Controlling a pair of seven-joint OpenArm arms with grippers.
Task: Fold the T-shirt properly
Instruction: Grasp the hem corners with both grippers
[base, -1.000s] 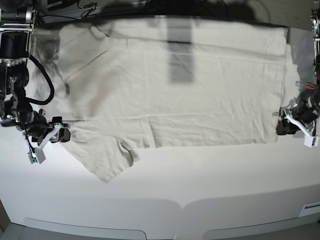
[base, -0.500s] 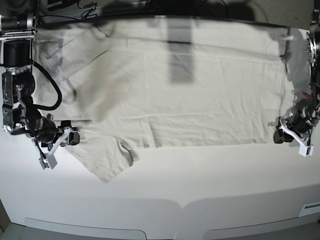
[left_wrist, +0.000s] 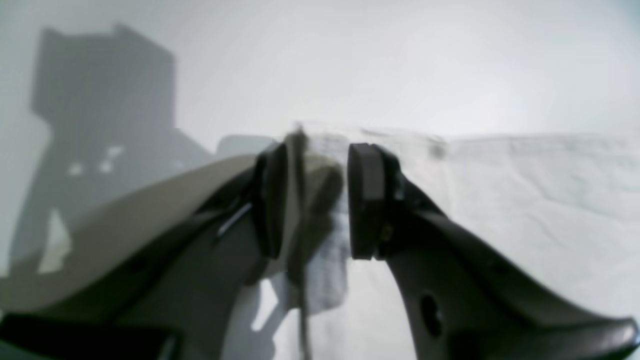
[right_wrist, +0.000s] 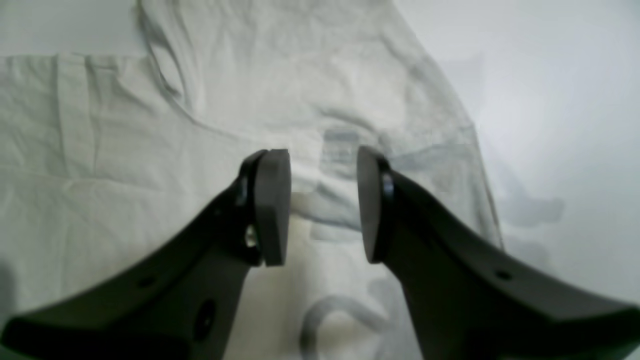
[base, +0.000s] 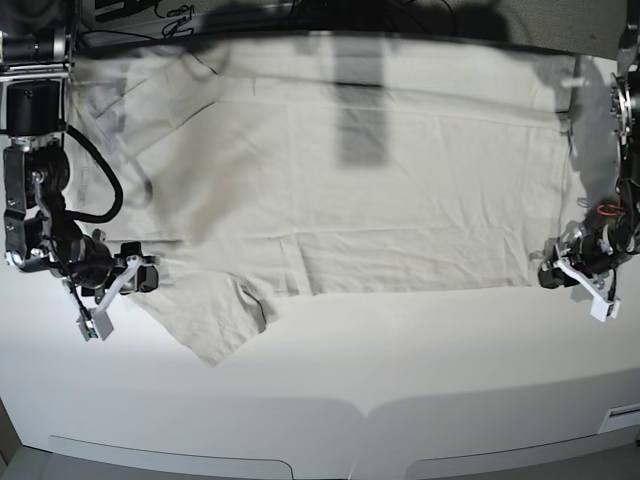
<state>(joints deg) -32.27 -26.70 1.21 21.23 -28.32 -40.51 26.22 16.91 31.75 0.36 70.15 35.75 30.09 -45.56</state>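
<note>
The T-shirt (base: 380, 200) lies spread flat on the white table, its sleeves toward the left of the base view and its bottom hem toward the right. My left gripper (base: 558, 280) sits low at the hem's near corner. In the left wrist view a raised fold of T-shirt (left_wrist: 525, 200) edge stands between the pads of the left gripper (left_wrist: 317, 200), with a gap still showing, so it is open. My right gripper (base: 125, 292) is at the near sleeve (base: 205, 310). In the right wrist view the right gripper (right_wrist: 322, 205) hangs part open well above wrinkled T-shirt (right_wrist: 125, 150) fabric, holding nothing.
Bare white table (base: 400, 360) runs in front of the shirt down to the front edge. Dark equipment and cables (base: 170, 15) line the back edge. A dark shadow (base: 360, 110) falls across the shirt's upper middle.
My left gripper has slid in to the hem corner and its jaws have narrowed around the fabric edge. My right gripper moved toward the near sleeve, then stayed put.
</note>
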